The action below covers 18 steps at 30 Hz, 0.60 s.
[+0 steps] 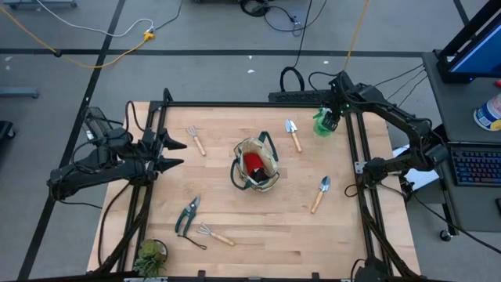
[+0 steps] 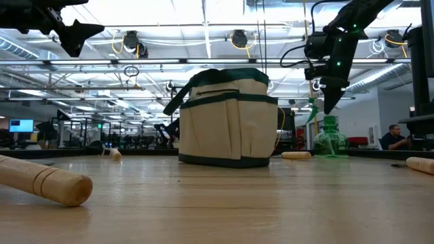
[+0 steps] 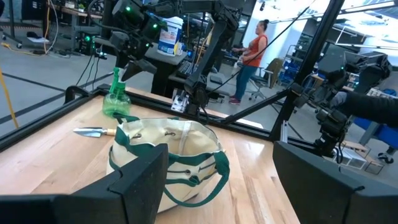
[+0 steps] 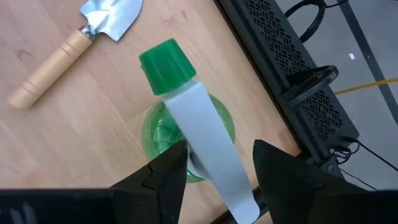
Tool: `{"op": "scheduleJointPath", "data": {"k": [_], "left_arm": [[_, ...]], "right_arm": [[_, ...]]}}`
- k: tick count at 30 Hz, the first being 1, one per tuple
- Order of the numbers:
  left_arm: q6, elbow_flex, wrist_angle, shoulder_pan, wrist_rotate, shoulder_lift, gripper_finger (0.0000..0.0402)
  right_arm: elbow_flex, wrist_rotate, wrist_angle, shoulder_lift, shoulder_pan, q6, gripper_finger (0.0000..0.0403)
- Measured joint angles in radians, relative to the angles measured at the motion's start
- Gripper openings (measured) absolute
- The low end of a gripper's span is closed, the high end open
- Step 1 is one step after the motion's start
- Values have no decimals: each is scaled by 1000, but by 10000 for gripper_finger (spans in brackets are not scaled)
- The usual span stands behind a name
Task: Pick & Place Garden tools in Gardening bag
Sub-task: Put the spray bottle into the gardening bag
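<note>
High view shows you one gardening bag (image 1: 256, 166) mid-worktop, upright, mouth open with one red item (image 1: 252, 163) inside. Loose tools you can count on the wood: two trowels, one (image 1: 293, 134) between the bag and the far right corner, the other (image 1: 321, 193) toward the right edge; two fork rakes, one (image 1: 195, 139) far-left of the bag, one (image 1: 213, 233) toward the near edge; one pair of pruners (image 1: 187, 215) just beside that nearer rake. One green spray bottle (image 1: 323, 124) stands upright at the far right corner, close to the worktop's edge rail. One potted plant (image 1: 150, 254) sits at the near left corner. Your right gripper (image 4: 214, 167) hangs directly over the bottle, fingers spread either side of its white trigger (image 4: 212, 151) below the green cap; you cannot tell whether they touch it, and the low view shows the bottle's base on the wood. Your left gripper (image 1: 177, 153) waits at the left edge, raised above the worktop, fingers spread, nothing between them, pointed at the bag. One person (image 3: 252, 58) stands in the room beyond, seen in the left wrist view.
</note>
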Motion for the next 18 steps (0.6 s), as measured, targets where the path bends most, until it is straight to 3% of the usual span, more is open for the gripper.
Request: {"op": "scheduleJointPath", "data": {"k": [6,18], "left_arm": [[0,0,0,0,0,0,296],[-2,0,0,0,0,0,296]], "right_arm": [[0,51,8,0,2,2,176],[-1,44,57,0,3,2,172]]}}
